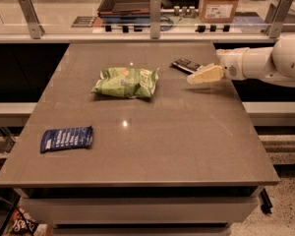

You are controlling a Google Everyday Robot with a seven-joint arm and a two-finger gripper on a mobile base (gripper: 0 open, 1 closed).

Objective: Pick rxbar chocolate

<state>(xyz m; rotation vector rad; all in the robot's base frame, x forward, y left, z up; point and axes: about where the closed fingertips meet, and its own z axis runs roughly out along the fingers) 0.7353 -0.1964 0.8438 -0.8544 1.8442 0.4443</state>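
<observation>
The rxbar chocolate (186, 65) is a small flat black bar with pale label blocks. It lies on the brown table (152, 141) near the far right. My gripper (196, 77) comes in from the right on a white arm. Its pale tip hovers just in front of and to the right of the bar, partly covering the bar's near end. It holds nothing that I can see.
A crinkled green bag (126, 81) lies at the table's middle, left of the bar. A blue packet (67, 138) lies at the front left. A rail with metal posts (155, 10) runs behind the table, with a cardboard box (220, 2) beyond it.
</observation>
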